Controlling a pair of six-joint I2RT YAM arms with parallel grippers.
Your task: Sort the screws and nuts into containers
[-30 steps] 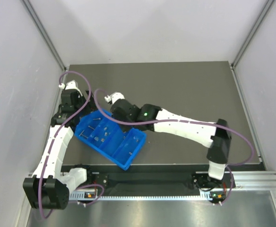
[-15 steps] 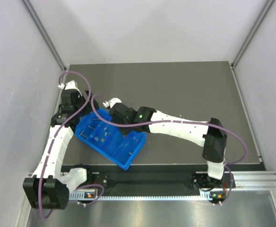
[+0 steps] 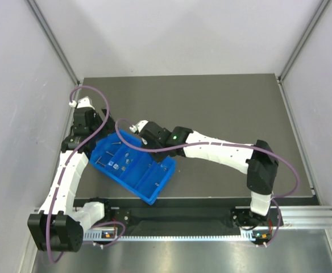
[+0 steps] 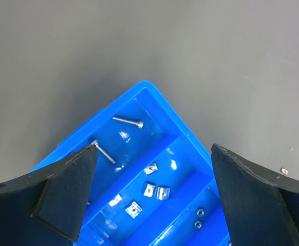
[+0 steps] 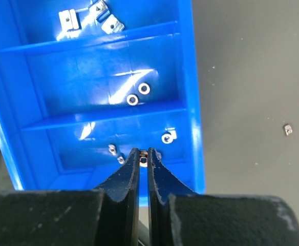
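From my remote seat, the room was a small booth: pale walls (image 3: 183, 34) on three sides, aluminium uprights (image 3: 52, 40) in the far corners, and a metal rail (image 3: 302, 216) along the near edge carrying both arm bases. The worktop (image 3: 223, 108) was a dark grey matte slab, with faint pale specks showing in the right wrist view. The blue tray (image 3: 149, 196) lay skewed on its near-left part. One stray nut (image 5: 287, 129) sat on the bare worktop, just beside the tray's long wall. The left arm (image 3: 69, 170) hung over the tray's far-left corner with its jaws wide apart around nothing. Below them, a few screws (image 4: 127, 121) lay in the end compartment, square nuts (image 4: 149, 189) in the next and small round nuts (image 4: 198, 215) in the third. The right arm (image 3: 217, 149) reached across from the right, its jaws together above the end compartment at the tray's other end. A tiny metal piece showed at their tips, but I could not tell whether it was pinched.
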